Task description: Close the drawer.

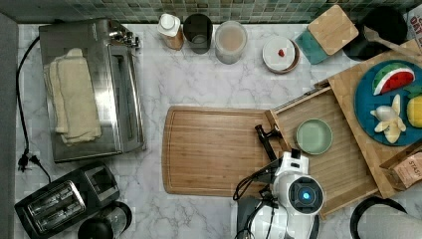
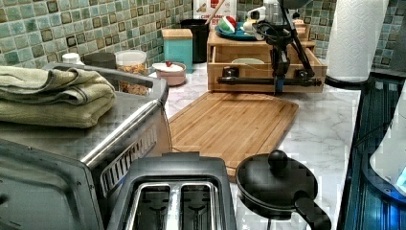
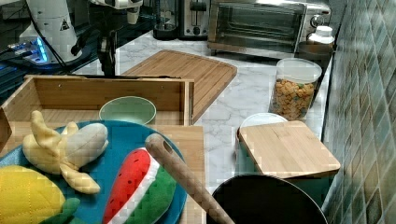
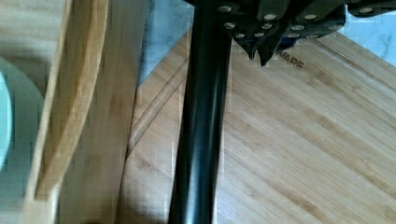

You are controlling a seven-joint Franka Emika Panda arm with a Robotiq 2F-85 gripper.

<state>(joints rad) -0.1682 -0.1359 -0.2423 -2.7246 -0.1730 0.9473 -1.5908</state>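
Note:
The drawer (image 1: 343,164) is pulled out over the counter, with a pale green bowl (image 1: 313,136) lying on its slatted bottom. Its long black bar handle (image 2: 249,81) runs along the front panel (image 2: 258,71). My gripper (image 2: 279,86) hangs straight down in front of the handle, towards the left view's right end of the bar. In the wrist view the handle (image 4: 201,121) runs past my shut fingertips (image 4: 259,55), which sit beside it on the cutting board side with nothing between them. The arm's wrist (image 1: 298,191) covers the drawer's near corner in the top view.
A large wooden cutting board (image 1: 214,149) lies right in front of the drawer. A blue plate of toy fruit (image 1: 393,102) sits on the drawer's cabinet. A toaster oven (image 1: 89,89), toaster (image 1: 64,199), black lidded coffee press, jars (image 1: 230,41) and a paper towel roll (image 2: 356,38) ring the counter.

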